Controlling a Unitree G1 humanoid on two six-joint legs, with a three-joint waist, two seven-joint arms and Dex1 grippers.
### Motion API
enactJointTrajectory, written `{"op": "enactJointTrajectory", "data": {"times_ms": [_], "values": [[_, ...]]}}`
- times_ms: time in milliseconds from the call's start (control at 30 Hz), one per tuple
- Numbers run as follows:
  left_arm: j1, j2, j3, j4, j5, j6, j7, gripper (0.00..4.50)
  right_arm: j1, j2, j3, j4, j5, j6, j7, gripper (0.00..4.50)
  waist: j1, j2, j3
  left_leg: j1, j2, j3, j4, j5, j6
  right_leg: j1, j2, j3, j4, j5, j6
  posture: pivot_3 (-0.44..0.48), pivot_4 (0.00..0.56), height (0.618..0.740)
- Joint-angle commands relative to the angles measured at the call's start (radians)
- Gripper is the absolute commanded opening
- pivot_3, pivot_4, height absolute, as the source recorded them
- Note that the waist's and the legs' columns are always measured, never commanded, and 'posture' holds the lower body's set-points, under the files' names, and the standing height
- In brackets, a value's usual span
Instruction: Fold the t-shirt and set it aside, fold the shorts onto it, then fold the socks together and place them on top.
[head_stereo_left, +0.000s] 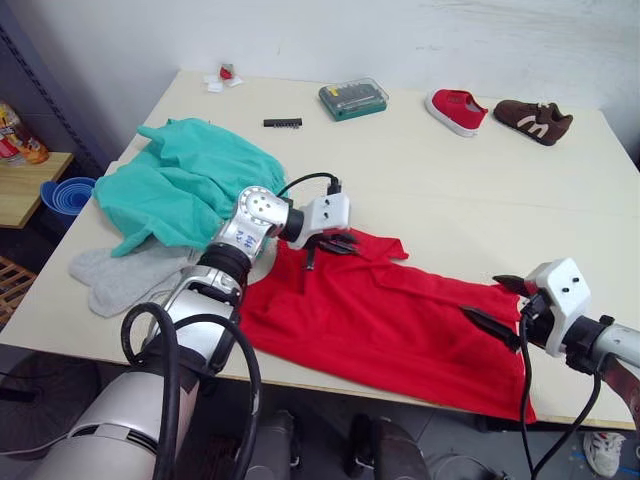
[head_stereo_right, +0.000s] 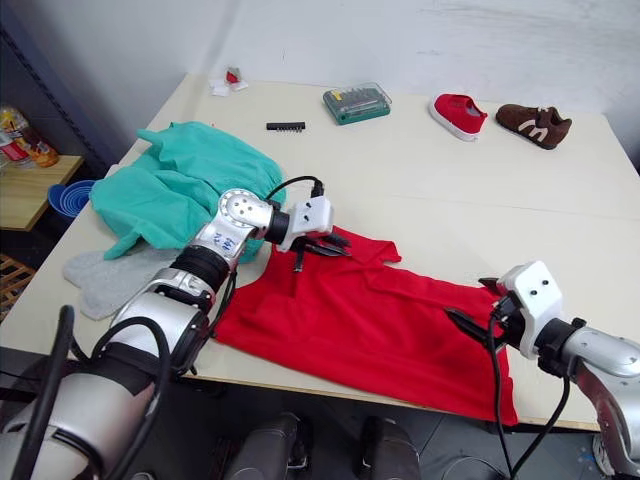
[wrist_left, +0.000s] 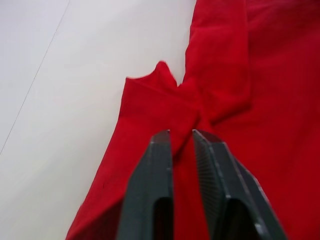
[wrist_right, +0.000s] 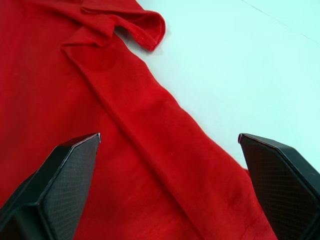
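The red t-shirt (head_stereo_left: 390, 320) lies spread along the table's front edge, with one sleeve (head_stereo_left: 385, 245) pointing toward the back. My left gripper (head_stereo_left: 335, 243) sits at the shirt's left upper part. In the left wrist view its fingers (wrist_left: 160, 165) are nearly closed, and red cloth bunches at their tips. My right gripper (head_stereo_left: 488, 300) is open wide over the shirt's right end, its fingers (wrist_right: 65, 170) straddling a folded edge. The teal shorts (head_stereo_left: 180, 185) lie crumpled at the table's left. The grey socks (head_stereo_left: 125, 272) rest flat in front of the shorts.
At the back of the table (head_stereo_left: 470, 190) are a red shoe (head_stereo_left: 457, 108), a brown shoe (head_stereo_left: 533, 120), a green bit case (head_stereo_left: 353, 98), a black bit strip (head_stereo_left: 283, 123) and a small red-and-white item (head_stereo_left: 225, 75). Blue bowls (head_stereo_left: 68, 193) sit beyond the left edge.
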Motion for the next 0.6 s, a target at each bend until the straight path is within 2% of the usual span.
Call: {"op": "enactJointTrajectory", "data": {"times_ms": [33, 367, 567, 600], "values": [[-0.016, -0.027, -0.024, 0.002, 0.038, -0.022, 0.088, 2.04, -0.012, -0.009, -0.010, -0.021, 0.020, 0.003, 0.017, 4.50, -0.001, 0.000, 0.000, 0.000, 0.000, 0.000, 0.000, 0.000, 0.000, 0.000, 0.000, 0.000, 0.000, 0.000, 0.000, 0.000, 0.150, 0.740], [-0.041, -0.054, -0.053, 0.059, 0.082, -0.036, 0.149, 2.04, 0.008, 0.017, -0.036, -0.153, 0.122, 0.071, 0.003, 4.50, -0.003, 0.000, 0.000, 0.001, 0.000, 0.000, 0.000, 0.000, 0.000, 0.000, 0.000, 0.001, 0.000, 0.000, 0.000, 0.000, 0.150, 0.740], [-0.051, -0.059, -0.047, 0.077, 0.083, -0.032, 0.160, 0.14, 0.006, 0.012, -0.034, -0.173, 0.143, 0.090, -0.015, 4.50, -0.001, 0.000, 0.000, 0.000, 0.000, 0.001, 0.000, -0.001, 0.001, 0.000, -0.001, 0.001, -0.001, 0.000, 0.000, 0.000, 0.150, 0.740], [-0.053, -0.059, -0.044, 0.078, 0.080, -0.028, 0.159, 0.03, 0.008, 0.011, -0.033, -0.171, 0.141, 0.088, -0.014, 4.50, -0.001, 0.000, 0.000, 0.000, 0.000, 0.001, 0.000, -0.001, 0.001, 0.000, -0.001, 0.001, -0.001, 0.000, 0.000, 0.000, 0.150, 0.740]]}}
